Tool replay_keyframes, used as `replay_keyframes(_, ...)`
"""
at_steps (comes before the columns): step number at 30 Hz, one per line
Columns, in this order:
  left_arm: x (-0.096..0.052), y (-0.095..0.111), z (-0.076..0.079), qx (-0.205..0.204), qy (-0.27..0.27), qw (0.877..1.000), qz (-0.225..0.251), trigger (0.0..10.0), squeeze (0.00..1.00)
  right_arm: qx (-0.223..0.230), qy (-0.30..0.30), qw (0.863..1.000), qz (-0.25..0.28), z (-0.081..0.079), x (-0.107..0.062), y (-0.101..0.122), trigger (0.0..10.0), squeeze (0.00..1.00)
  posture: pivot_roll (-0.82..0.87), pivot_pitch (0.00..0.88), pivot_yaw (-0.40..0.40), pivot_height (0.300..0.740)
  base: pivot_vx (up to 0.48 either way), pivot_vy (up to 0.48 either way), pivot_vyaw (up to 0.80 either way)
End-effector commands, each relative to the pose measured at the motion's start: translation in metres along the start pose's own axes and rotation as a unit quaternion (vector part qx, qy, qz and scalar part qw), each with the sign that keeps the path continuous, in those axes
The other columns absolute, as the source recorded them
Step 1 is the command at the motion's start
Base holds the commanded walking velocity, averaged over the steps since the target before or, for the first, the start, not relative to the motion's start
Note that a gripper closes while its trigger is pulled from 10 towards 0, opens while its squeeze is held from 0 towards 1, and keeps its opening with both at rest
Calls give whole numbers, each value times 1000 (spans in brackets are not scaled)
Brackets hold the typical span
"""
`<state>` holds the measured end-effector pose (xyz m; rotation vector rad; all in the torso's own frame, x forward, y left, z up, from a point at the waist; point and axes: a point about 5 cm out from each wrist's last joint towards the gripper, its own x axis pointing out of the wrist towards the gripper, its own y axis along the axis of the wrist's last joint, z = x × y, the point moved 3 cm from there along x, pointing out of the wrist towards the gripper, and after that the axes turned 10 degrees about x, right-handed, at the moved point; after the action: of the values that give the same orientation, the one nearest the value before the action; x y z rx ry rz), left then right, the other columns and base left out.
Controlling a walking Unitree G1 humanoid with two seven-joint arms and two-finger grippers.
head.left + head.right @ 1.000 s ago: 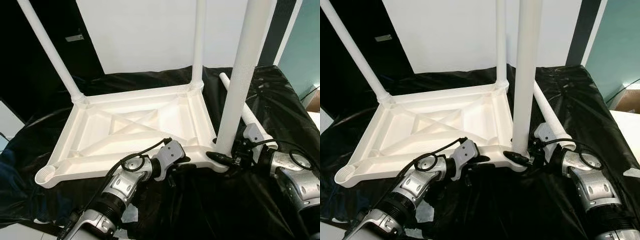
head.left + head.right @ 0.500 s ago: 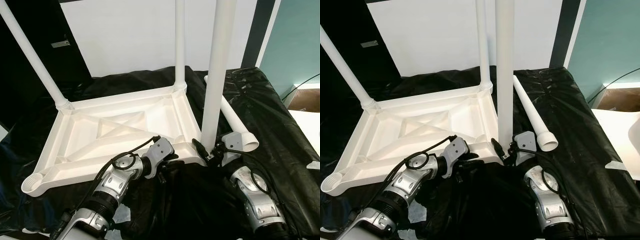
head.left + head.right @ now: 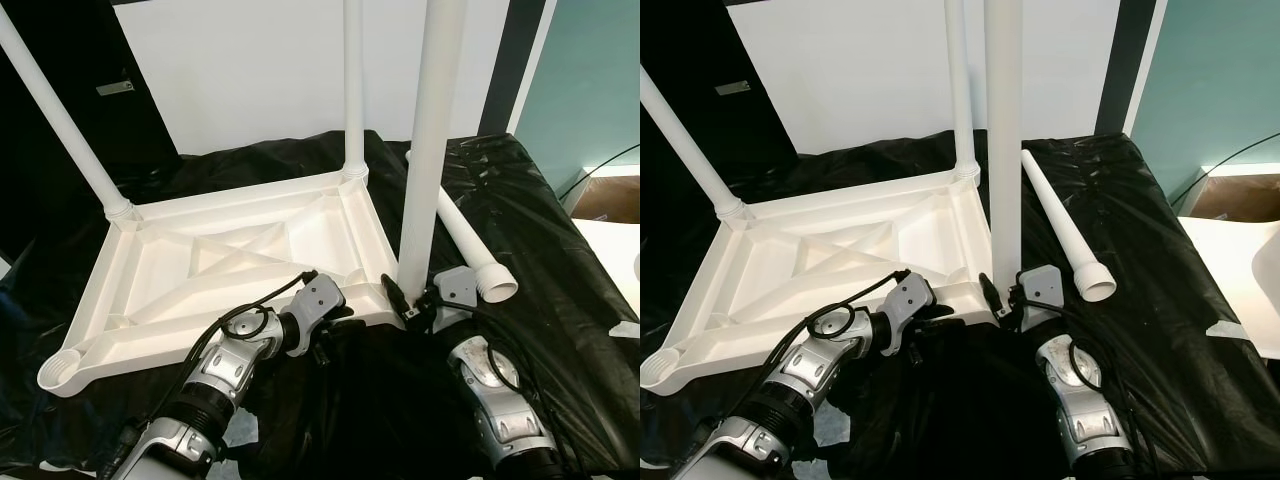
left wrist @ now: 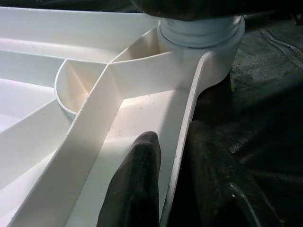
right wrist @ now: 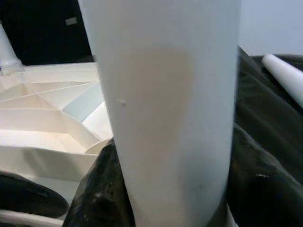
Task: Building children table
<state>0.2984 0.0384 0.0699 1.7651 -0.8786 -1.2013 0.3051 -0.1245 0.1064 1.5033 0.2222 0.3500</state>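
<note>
My left claw (image 4: 165, 189) was clenched on the near rim of the upturned white tabletop (image 3: 240, 260), which lay on black sheeting (image 3: 520, 220). My right claw (image 3: 410, 303) gripped the upright leg (image 3: 425, 150) at the near right corner socket. A spare leg (image 3: 465, 240) lay beside it.

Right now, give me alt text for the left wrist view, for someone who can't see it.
The left gripper pinches the thin rim of the upside-down white table top, one black finger inside the rim and the other outside. Beyond it, a white leg sits in the corner socket, with black sheeting alongside.
</note>
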Motion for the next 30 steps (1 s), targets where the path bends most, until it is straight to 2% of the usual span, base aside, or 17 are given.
replay_keyframes(1, 10, -27, 37, -31, -74, 996, -46, 10000, 0, -40, 2, 998, -43, 2, 2, -13, 10000, 1000, -28, 0, 77, 740, 0, 0, 0)
replay_keyframes(3, 10, -27, 36, -30, -75, 996, -47, 10000, 0, -38, 40, 997, -46, 8, 2, -5, 10000, 1000, -44, 0, 82, 740, 0, 0, 0)
replay_keyframes(4, 10, -27, 36, -30, -75, 996, -47, 10000, 0, -38, 40, 997, -46, 8, 2, -5, 10000, 1000, -44, 0, 82, 740, 0, 0, 0)
replay_keyframes(5, 11, -27, 36, -29, -77, 996, -47, 10000, 0, -30, 74, 996, -50, 10, 2, 0, 10000, 0, -44, 0, 82, 740, 0, 0, 0)
replay_keyframes(7, 11, -27, 36, -29, -77, 996, -47, 10000, 0, -30, 74, 996, -50, 10, 2, 0, 10000, 0, -44, 0, 82, 740, 0, 0, 0)
replay_keyframes(8, 11, -27, 36, -28, -79, 995, -47, 10000, 0, -33, 115, 991, -54, 12, 0, 4, 10000, 0, -55, 0, 87, 740, 0, 0, 0)
replay_keyframes(9, 12, -26, 36, -25, -82, 995, -47, 10000, 0, -40, 179, 981, -67, 14, -5, 9, 10000, 0, -55, 0, 87, 740, 0, 0, 0)
replay_keyframes(12, 12, -26, 36, -24, -83, 995, -47, 10000, 0, -50, 205, 974, -78, 16, -8, 10, 10000, 0, -55, 0, 87, 740, 0, 0, 0)
replay_keyframes(15, 13, -25, 36, -22, -85, 995, -48, 10000, 0, -82, 257, 957, -108, 24, -15, 12, 10000, 0, -66, 0, 94, 740, 0, 0, 0)
replay_keyframes(18, 13, -25, 36, -22, -85, 995, -48, 10000, 0, -87, 263, 954, -112, 26, -15, 13, 10000, 0, -66, 0, 94, 740, 0, 0, 0)
replay_keyframes(19, 13, -25, 36, -22, -84, 995, -48, 10000, 0, -92, 272, 951, -118, 29, -16, 14, 0, 0, -62, 0, 90, 740, 0, 0, 0)
replay_keyframes(22, 12, -26, 35, -27, -79, 995, -47, 10000, 0, -98, 291, 941, -141, 33, -19, 13, 0, 0, -55, 0, 85, 740, 0, 0, 0)
replay_keyframes(27, 12, -26, 35, -30, -76, 996, -46, 10000, 0, -91, 287, 941, -157, 27, -21, 1, 0, 0, -50, 0, 80, 740, 0, 0, 0)
replay_keyframes(28, 12, -26, 35, -31, -75, 996, -46, 10000, 0, -79, 275, 946, -150, 17, -21, -4, 0, 0, -42, 0, 73, 740, 0, 0, 0)
replay_keyframes(30, 12, -27, 35, -31, -74, 996, -46, 10000, 0, -54, 196, 974, -100, 3, -11, -7, 0, 0, -42, 0, 73, 740, 0, 0, 0)
